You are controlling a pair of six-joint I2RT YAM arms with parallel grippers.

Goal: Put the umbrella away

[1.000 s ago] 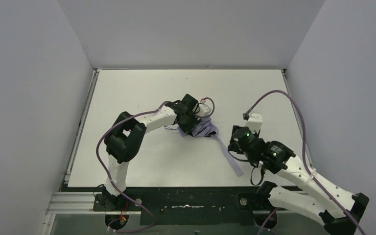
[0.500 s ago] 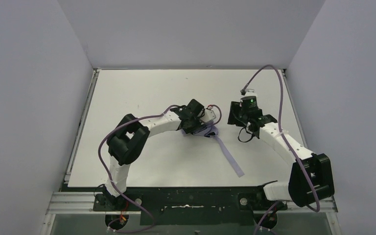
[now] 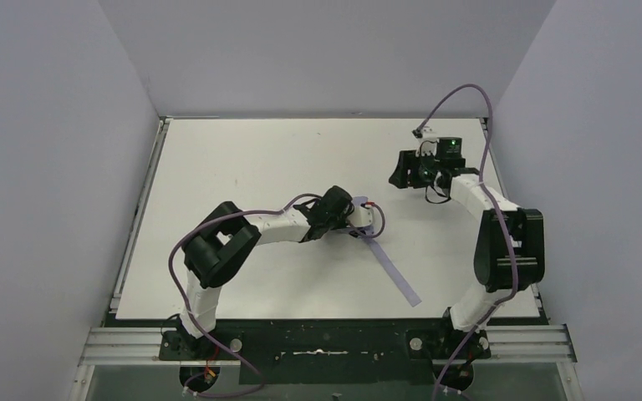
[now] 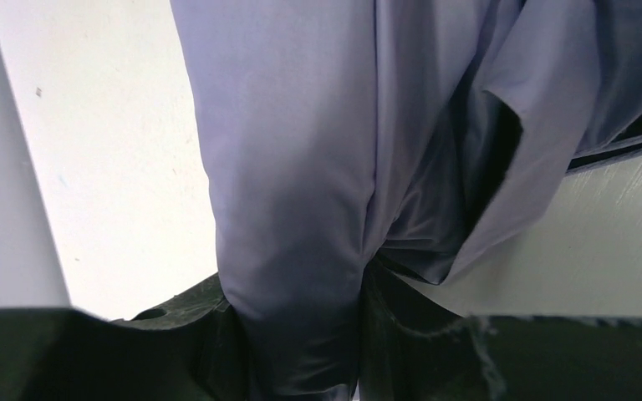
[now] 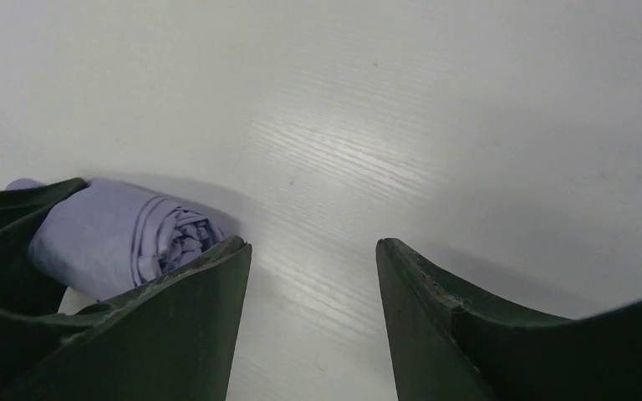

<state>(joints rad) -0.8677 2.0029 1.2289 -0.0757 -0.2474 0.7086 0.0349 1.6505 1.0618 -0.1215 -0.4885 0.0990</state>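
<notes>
The umbrella (image 3: 363, 205) is a lavender bundle at the table's middle, mostly hidden under my left gripper (image 3: 343, 219). In the left wrist view its lavender fabric (image 4: 292, 167) with black inner folds fills the frame, and my left gripper (image 4: 297, 292) is shut on a thick fold of it. My right gripper (image 3: 397, 174) stands open near the back right, apart from the umbrella. Between its fingers (image 5: 311, 246) is only bare table. The umbrella's rolled end (image 5: 125, 238) shows just left of its left finger.
A long flat lavender strip (image 3: 394, 269) runs from the bundle toward the table's front edge. Purple cables loop over both arms. Grey walls close in the white table (image 3: 242, 159) at the back and sides.
The right arm swung from the front right to the back right, and its jaws opened wider. The left gripper shifted slightly right and nearer with the umbrella, and the strip slid along.
</notes>
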